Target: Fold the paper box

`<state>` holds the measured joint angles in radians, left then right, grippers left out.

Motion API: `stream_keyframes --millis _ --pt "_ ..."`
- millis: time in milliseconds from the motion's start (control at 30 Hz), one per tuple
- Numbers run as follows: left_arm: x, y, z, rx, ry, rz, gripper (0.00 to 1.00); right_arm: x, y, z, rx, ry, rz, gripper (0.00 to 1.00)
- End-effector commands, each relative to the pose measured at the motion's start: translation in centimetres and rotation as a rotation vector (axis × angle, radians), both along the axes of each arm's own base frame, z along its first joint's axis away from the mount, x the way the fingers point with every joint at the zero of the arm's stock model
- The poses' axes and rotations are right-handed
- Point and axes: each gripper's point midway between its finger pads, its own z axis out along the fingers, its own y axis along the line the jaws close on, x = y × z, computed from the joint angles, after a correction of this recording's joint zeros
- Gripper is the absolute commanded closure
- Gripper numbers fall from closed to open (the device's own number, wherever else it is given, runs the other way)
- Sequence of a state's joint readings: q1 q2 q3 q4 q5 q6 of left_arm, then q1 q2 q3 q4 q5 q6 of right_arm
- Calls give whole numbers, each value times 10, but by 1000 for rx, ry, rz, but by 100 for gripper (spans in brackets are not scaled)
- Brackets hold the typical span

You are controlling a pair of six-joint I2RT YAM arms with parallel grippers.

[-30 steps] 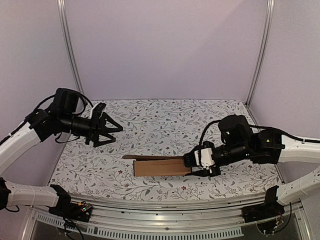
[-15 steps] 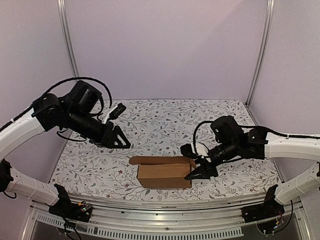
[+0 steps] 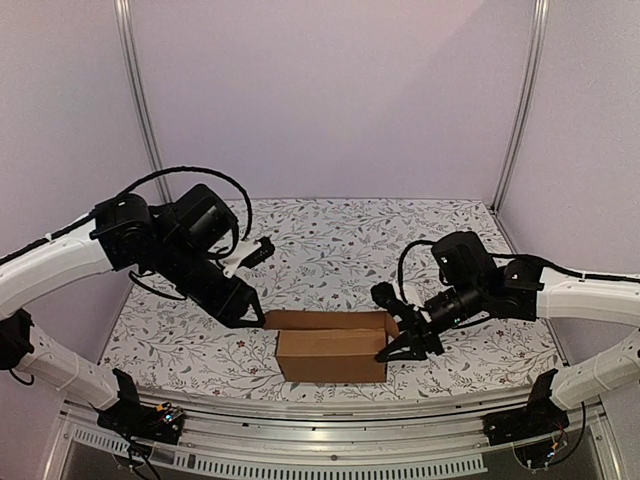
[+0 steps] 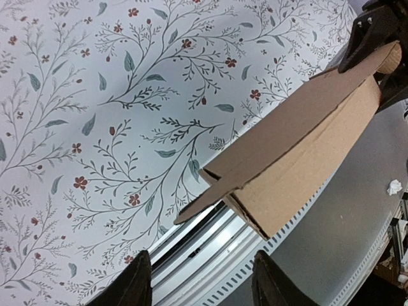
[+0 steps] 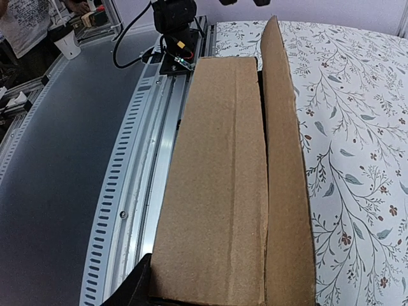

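The paper box (image 3: pixel 330 352) is a slim brown cardboard box lying lengthwise near the table's front edge, with its top flap (image 3: pixel 325 320) raised a little. My right gripper (image 3: pixel 398 336) is shut on its right end. In the right wrist view the paper box (image 5: pixel 223 191) fills the space between the jaws, and only one finger (image 5: pixel 137 288) shows. My left gripper (image 3: pixel 256 317) hovers just off the box's left end. Its jaws (image 4: pixel 203 284) stand open with nothing between them. A small flap (image 4: pixel 201 205) sticks out from the near end of the paper box (image 4: pixel 299 143).
A floral cloth (image 3: pixel 330 240) covers the table. An aluminium rail (image 3: pixel 330 415) runs along the near edge, close under the box. Upright frame posts (image 3: pixel 140 100) stand at the back corners. Beyond the rail a paper cup (image 5: pixel 65 39) stands on a side surface.
The left arm has swung right and down to the box's left end, its jaws narrower. The flat cardboard has been stood up into a box shape, with the right gripper turned at its end.
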<state>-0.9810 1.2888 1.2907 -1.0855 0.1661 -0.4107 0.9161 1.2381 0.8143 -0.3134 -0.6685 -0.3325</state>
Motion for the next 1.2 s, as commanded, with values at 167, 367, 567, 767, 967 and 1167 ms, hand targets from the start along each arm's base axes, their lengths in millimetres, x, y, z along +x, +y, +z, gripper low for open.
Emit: stream_keyframes --millis 167,367,567,767,967,1167 --pt "-11 -8 -6 -25 -26 -129 43 -15 -5 27 60 37 41 75" --pt "-18 -16 3 -94 -30 -185 43 -19 -7 34 67 42 59 75" --pt "-23 -22 -2 -121 0 -210 48 -20 -4 41 76 45 70 75" --pt "-20 -27 -1 -125 -11 -213 63 -18 -2 42 74 44 75 75" --pt "-14 -29 1 -117 -32 -205 78 -16 -1 38 60 36 78 75" --pt "-12 -33 -3 -104 -14 -203 88 -15 0 34 47 33 83 74"
